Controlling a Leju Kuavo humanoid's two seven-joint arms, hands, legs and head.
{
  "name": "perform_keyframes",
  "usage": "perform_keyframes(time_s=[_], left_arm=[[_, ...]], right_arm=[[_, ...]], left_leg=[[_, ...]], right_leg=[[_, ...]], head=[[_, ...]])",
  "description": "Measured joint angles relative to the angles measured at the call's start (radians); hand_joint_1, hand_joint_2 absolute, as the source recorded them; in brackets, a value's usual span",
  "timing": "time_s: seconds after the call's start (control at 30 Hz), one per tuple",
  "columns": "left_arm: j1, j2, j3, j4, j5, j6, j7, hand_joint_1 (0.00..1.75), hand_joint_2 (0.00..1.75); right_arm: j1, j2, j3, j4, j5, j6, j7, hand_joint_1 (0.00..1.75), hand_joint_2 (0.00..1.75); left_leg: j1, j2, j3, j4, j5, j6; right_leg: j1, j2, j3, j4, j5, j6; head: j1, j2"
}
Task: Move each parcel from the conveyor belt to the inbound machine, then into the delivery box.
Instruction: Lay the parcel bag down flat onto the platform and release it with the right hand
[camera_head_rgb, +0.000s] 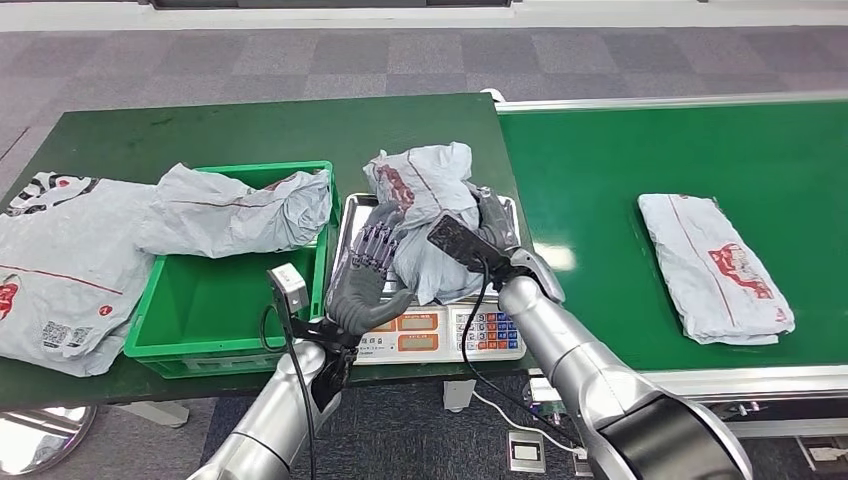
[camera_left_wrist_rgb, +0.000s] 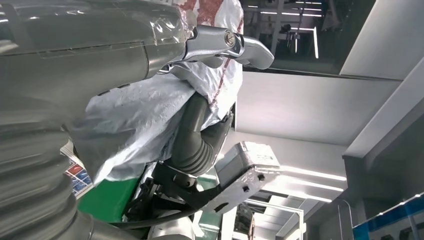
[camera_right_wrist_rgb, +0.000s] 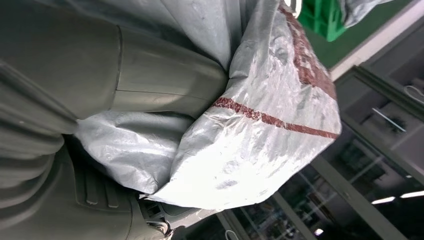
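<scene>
You had a silver-grey parcel (camera_head_rgb: 425, 215) with dark red print and a thin red stripe between the dark grey left hand (camera_head_rgb: 362, 285) and the grey right hand (camera_head_rgb: 495, 225). The scale (camera_head_rgb: 440, 330) under it was silver, with orange displays and a keypad of red, blue and white keys. The crate (camera_head_rgb: 235, 345) was bright green, the table (camera_head_rgb: 250, 125) dark green, the conveyor belt (camera_head_rgb: 600, 170) a lighter green. The other parcel (camera_head_rgb: 712, 265) was grey with red markings.
</scene>
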Motion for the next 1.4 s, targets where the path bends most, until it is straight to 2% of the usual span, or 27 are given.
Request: perform_keyframes(time_s=[0.3,0.43,0.53,0.63,0.7,0.73,0.77,0.83,0.87,0.97,1.13,1.2,1.4], left_arm=[[0.002,0.001,0.000,-0.001,0.000,0.001,0.000,0.00,1.75],[0.002,0.001,0.000,-0.001,-0.002,0.001,0.000,0.00,1.75],[0.002,0.001,0.000,0.001,-0.008,0.001,0.000,0.00,1.75],[0.002,0.001,0.000,0.003,-0.009,0.001,0.000,0.00,1.75],[0.004,0.001,0.000,0.002,-0.009,0.001,0.000,0.00,1.75],[0.006,0.002,0.000,0.001,-0.009,0.000,0.000,0.00,1.75],[0.009,0.002,0.000,0.000,-0.009,-0.001,0.000,0.00,1.75],[0.012,0.003,0.000,-0.002,-0.009,-0.005,0.000,0.00,1.75],[0.013,0.004,0.000,-0.004,-0.009,-0.006,0.000,0.00,1.75],[0.012,0.006,0.000,-0.006,-0.008,-0.006,0.000,0.00,1.75],[0.010,0.011,0.000,-0.011,-0.007,-0.006,0.000,0.00,1.75],[0.009,0.012,0.000,-0.013,-0.007,-0.006,0.000,0.00,1.75],[0.008,0.012,0.000,-0.017,-0.009,-0.007,0.000,0.00,1.75]], right_arm=[[-0.005,0.000,0.005,0.034,0.001,0.001,0.006,1.75,1.75],[-0.016,0.000,0.009,0.052,0.021,0.020,0.097,1.75,1.75],[-0.029,0.000,0.019,0.076,0.041,0.085,0.182,1.75,1.75],[-0.041,-0.003,0.027,0.098,0.044,0.205,0.231,1.75,1.75],[-0.046,-0.006,0.028,0.109,0.042,0.278,0.248,0.87,1.75],[-0.047,-0.008,0.029,0.112,0.041,0.308,0.252,0.44,1.31],[-0.048,-0.010,0.029,0.115,0.037,0.333,0.246,0.00,1.31],[-0.047,-0.016,0.030,0.118,0.018,0.373,0.191,0.00,1.31],[-0.045,-0.019,0.030,0.117,0.006,0.381,0.145,0.00,1.75],[-0.030,-0.025,0.030,0.098,-0.021,0.355,0.013,0.00,1.75],[0.010,-0.036,0.028,0.009,-0.087,0.249,-0.150,0.00,1.75],[0.025,-0.040,0.027,-0.026,-0.098,0.222,-0.180,0.00,1.75],[0.077,-0.056,0.026,-0.143,-0.108,0.143,-0.190,0.00,1.75]], left_leg=[[0.000,-0.001,0.000,0.000,0.000,0.000],[0.000,-0.001,0.000,0.000,0.000,0.000],[0.000,0.000,0.000,0.000,0.000,0.000],[0.000,0.000,0.000,0.000,0.000,0.000],[0.000,0.000,0.000,0.000,0.000,0.000],[0.000,0.000,0.000,0.000,0.000,0.000],[0.000,0.000,0.000,0.000,0.000,0.000],[0.000,0.000,0.000,0.000,0.000,0.000],[0.000,0.001,0.000,0.000,0.000,0.000],[0.000,0.001,0.000,0.000,0.000,0.000],[0.000,0.001,0.000,0.000,0.000,0.000],[0.000,0.001,0.000,0.000,0.000,0.000],[0.000,0.001,0.000,0.000,0.000,0.000]], right_leg=[[0.000,0.000,0.000,0.000,0.000,0.000],[0.000,0.000,0.000,0.000,0.000,0.000],[0.000,0.000,0.000,0.000,0.000,0.000],[0.000,0.000,0.000,0.000,0.000,0.000],[0.000,0.000,0.000,0.000,0.000,0.000],[0.000,0.000,0.000,0.000,0.000,0.000],[0.000,0.000,0.000,0.000,0.000,0.000],[0.000,0.000,0.000,0.000,0.000,0.000],[0.000,0.000,-0.001,0.000,0.000,0.000],[0.000,0.000,-0.001,0.000,0.000,0.000],[0.000,0.000,-0.001,0.000,0.000,0.000],[0.000,0.000,-0.001,0.000,0.000,0.000],[0.000,0.000,-0.001,0.000,0.000,0.000]], head=[[0.000,0.000],[0.000,0.000],[0.000,0.000],[0.000,0.000],[0.000,0.000],[0.000,0.000],[0.000,0.000],[0.000,0.000],[0.000,0.000],[0.000,0.000],[0.000,0.000],[0.000,0.000],[0.000,0.000]])
